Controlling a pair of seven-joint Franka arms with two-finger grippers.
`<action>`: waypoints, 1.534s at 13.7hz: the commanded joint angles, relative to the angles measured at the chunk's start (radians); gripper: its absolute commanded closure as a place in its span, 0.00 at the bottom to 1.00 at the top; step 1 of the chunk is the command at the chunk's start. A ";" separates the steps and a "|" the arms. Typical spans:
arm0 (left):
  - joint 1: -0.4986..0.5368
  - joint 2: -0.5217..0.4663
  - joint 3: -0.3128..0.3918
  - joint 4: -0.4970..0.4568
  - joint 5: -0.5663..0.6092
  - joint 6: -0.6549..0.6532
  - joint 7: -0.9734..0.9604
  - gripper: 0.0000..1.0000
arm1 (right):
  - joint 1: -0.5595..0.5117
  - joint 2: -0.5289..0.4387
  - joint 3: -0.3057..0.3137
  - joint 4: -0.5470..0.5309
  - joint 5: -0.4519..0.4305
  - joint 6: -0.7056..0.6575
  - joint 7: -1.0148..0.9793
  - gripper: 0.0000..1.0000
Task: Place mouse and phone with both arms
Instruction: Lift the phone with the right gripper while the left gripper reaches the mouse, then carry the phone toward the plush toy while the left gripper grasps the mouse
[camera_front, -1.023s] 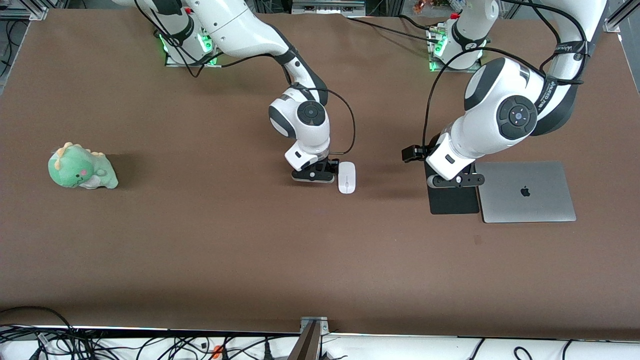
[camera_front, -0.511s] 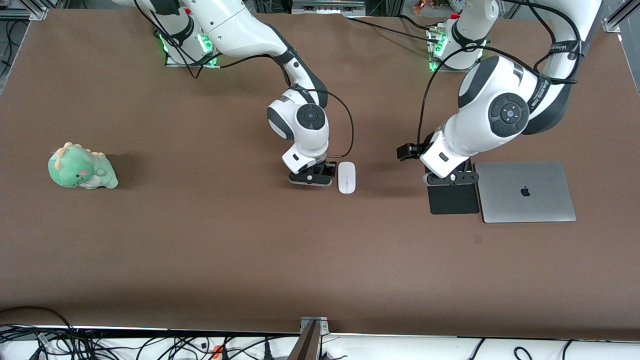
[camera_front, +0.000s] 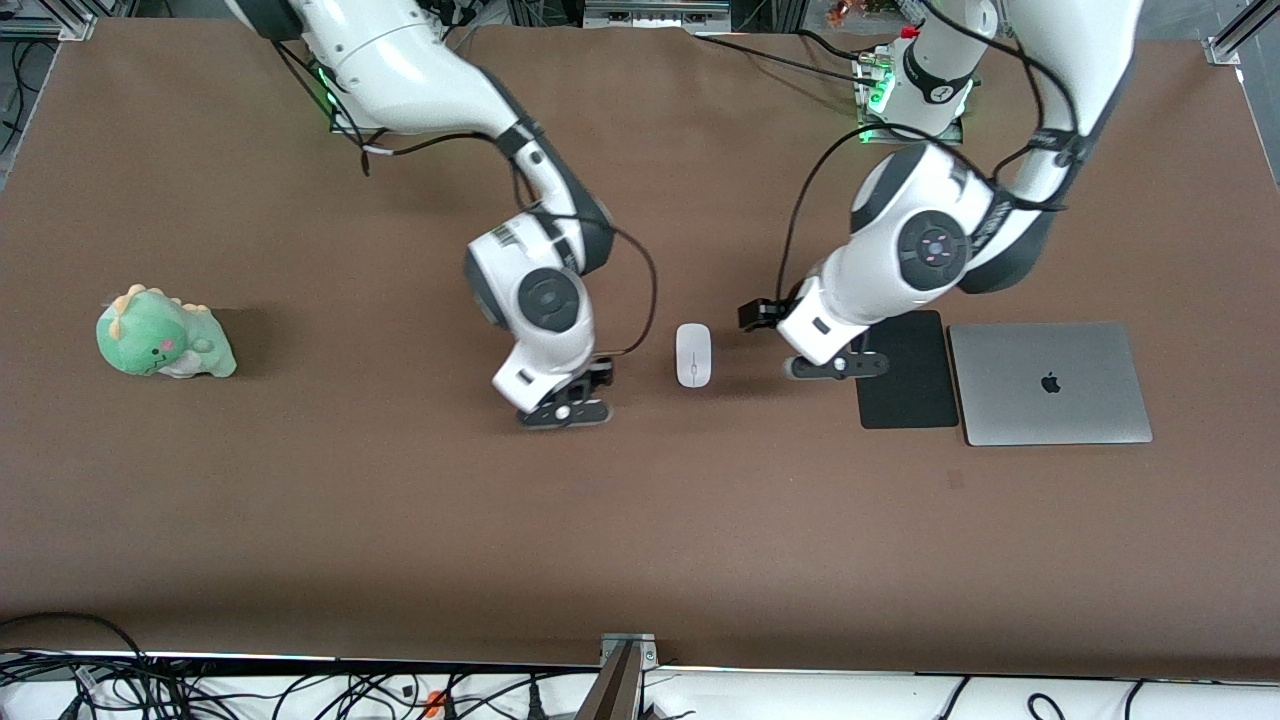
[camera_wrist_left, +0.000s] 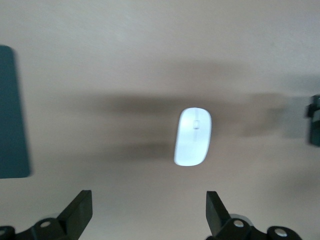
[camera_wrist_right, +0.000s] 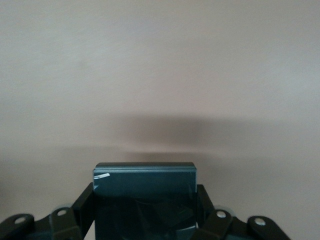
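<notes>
The white oval mouse (camera_front: 693, 354) lies on the brown table (camera_front: 640, 520), also seen in the left wrist view (camera_wrist_left: 193, 136). My left gripper (camera_front: 838, 366) hangs open and empty over the table between the mouse and the black mat; its gap (camera_wrist_left: 149, 215) stands short of the mouse. My right gripper (camera_front: 565, 410) is over bare table on the mouse's side toward the right arm's end. It is shut on the phone (camera_wrist_right: 145, 175), a black slab clamped between both fingers (camera_wrist_right: 86, 202). In the front view the phone is hidden under the hand.
A large flat black mat (camera_front: 908, 385) lies beside a closed silver laptop (camera_front: 1050, 383) toward the left arm's end. A green dinosaur plush (camera_front: 163, 336) sits toward the right arm's end. Cables run along the table edge nearest the front camera.
My right gripper has risen and moved away from the mouse's side, toward the front camera and the right arm's end. My left gripper has travelled from over the mat toward the mouse.
</notes>
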 joint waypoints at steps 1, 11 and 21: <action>-0.075 0.065 0.005 0.001 0.017 0.084 -0.096 0.00 | -0.117 -0.081 0.011 -0.052 0.028 -0.046 -0.165 0.58; -0.220 0.283 0.036 0.018 0.318 0.282 -0.185 0.00 | -0.504 -0.451 -0.001 -0.739 0.045 0.386 -0.462 0.58; -0.303 0.338 0.131 0.068 0.339 0.345 -0.188 0.00 | -0.627 -0.382 -0.013 -0.964 0.046 0.837 -0.557 0.56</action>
